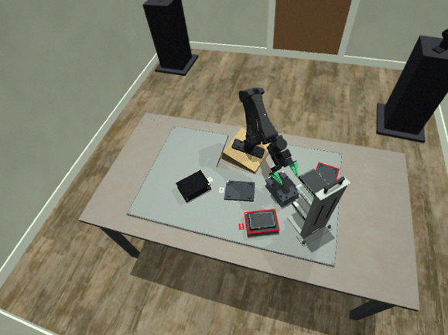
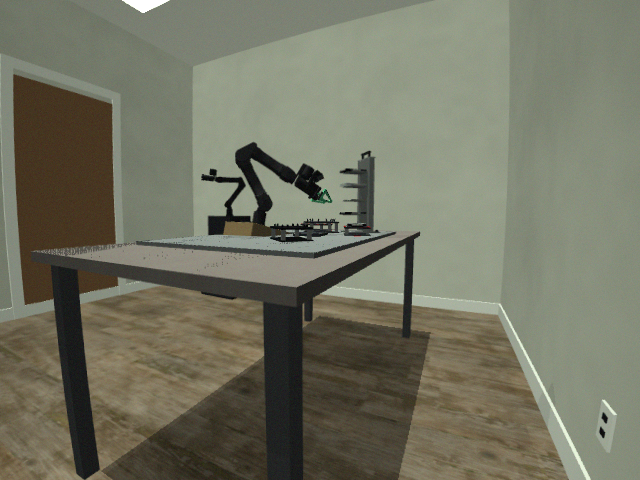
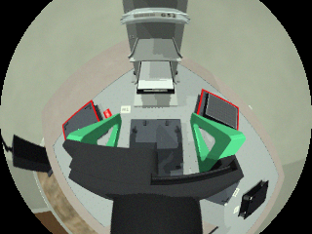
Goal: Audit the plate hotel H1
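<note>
Now we see the claw (image 1: 285, 174) released, green fingers spread wide and holding nothing, hanging above a dark raised stand (image 1: 282, 191) just in front of the shelf tower (image 1: 326, 205). Inside the tower, we make out plates (image 3: 156, 80) on its shelves; a red-framed tray (image 1: 262, 222) with a plate sits nearby on the grey mat (image 1: 164, 174).

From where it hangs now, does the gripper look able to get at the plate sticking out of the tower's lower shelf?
Probably yes. The open gripper faces the tower head-on, and in the wrist view the pale plate juts out straight ahead with nothing between. The dark stand sits below the fingers, so a low approach could clip it.
</note>
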`<state>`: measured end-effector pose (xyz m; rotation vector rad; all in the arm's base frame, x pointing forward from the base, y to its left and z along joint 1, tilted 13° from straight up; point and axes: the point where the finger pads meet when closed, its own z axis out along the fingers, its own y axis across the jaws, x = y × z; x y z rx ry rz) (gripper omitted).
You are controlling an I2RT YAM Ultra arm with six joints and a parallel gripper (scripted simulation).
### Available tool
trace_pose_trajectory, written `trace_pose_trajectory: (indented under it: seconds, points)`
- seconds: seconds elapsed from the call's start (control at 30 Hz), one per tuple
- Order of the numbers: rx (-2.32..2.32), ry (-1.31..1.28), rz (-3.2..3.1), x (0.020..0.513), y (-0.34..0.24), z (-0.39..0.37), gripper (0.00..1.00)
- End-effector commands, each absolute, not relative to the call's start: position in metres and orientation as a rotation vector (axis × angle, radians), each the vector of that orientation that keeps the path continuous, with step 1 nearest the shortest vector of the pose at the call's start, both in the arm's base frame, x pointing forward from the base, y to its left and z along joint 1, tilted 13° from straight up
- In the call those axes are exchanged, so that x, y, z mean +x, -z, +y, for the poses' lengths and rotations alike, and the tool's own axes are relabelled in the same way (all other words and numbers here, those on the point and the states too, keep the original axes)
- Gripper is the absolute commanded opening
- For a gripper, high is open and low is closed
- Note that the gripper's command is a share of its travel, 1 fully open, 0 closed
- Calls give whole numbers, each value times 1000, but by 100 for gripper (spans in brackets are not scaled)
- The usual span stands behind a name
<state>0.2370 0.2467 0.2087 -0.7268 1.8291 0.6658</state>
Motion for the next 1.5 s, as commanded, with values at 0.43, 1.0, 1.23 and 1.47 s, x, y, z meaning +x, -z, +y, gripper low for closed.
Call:
trace_pose_trajectory:
  seconds: [0.43,1.0,1.23,1.47]
  points:
    - [-701,-684,1751,240,-237,250,100]
    - [-712,-680,1779,249,-230,262,100]
    - [-712,-680,1779,257,-232,270,100]
    - [-698,-682,1754,261,-243,271,100]
